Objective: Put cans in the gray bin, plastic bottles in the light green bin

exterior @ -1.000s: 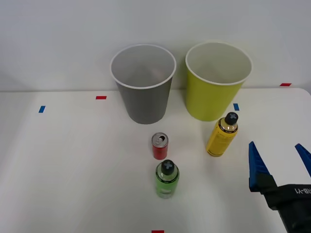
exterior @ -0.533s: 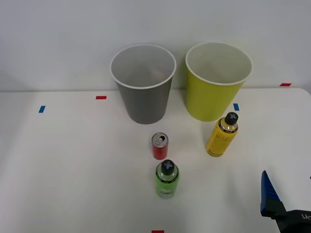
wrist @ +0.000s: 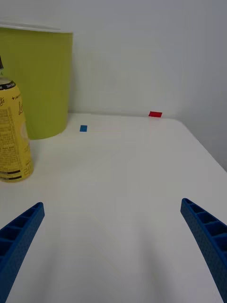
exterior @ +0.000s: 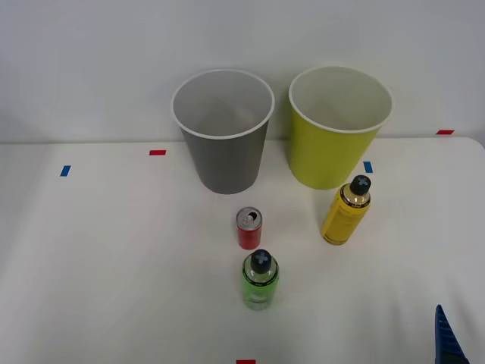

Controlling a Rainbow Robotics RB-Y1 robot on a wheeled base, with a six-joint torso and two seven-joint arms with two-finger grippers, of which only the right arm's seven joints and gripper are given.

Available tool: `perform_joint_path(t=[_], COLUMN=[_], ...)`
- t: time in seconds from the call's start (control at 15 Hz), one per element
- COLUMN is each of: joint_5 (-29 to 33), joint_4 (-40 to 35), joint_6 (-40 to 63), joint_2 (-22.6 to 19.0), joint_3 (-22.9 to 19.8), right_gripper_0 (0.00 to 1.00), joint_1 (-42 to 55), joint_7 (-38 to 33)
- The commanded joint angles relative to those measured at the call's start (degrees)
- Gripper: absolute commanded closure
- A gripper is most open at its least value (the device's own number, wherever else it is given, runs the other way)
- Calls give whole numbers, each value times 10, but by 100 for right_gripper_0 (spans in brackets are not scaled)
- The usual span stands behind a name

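Right gripper [wrist: 113,246] is spread wide, nothing between its blue ribbed fingers [wrist: 19,236], and it sits low over bare white table [exterior: 114,265]; from the front camera I catch just one blue fingertip at the lower right corner. Ahead of the gripper and off to its left stands the yellow bottle [exterior: 346,211], upright with black cap and gold neck, near but clear of the fingers; my wrist camera shows its labelled body [wrist: 12,132] on the table. Right behind that bottle is the light green bin [exterior: 337,129], upright, white rim, pale inside, apart from the bottle with a small gap. Farther left of the gripper is the green bottle [exterior: 260,280], upright, black cap, and just behind it the red can [exterior: 248,228], upright, silver top; the two sit close, not touching as far as I can tell. Behind the red can is the gray bin [exterior: 223,133], upright, just beside the light green bin with a narrow gap. I can make out something faint inside the gray bin but cannot tell what. Small blue tape mark [wrist: 83,128] and red tape mark [wrist: 155,114] lie on the table ahead of the gripper, near the far edge.
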Motion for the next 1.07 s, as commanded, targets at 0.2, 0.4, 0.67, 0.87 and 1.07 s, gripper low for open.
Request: perform_joint_path(t=[0.2,0.4,0.67,0.87,1.07], joint_5=[-1,12,59,159,217], joint_4=[4,83,116,117,137], joint_6=[-16,-120,-168,-177,-206], joint_2=[-42,-78,-49,-13,39], joint_3=[-25,-17,4,-20,-21], right_gripper_0=[0,0,0,0,0], joint_1=[17,-2,-9,2,4], joint_7=[-140,-224,-232,-363,-410])
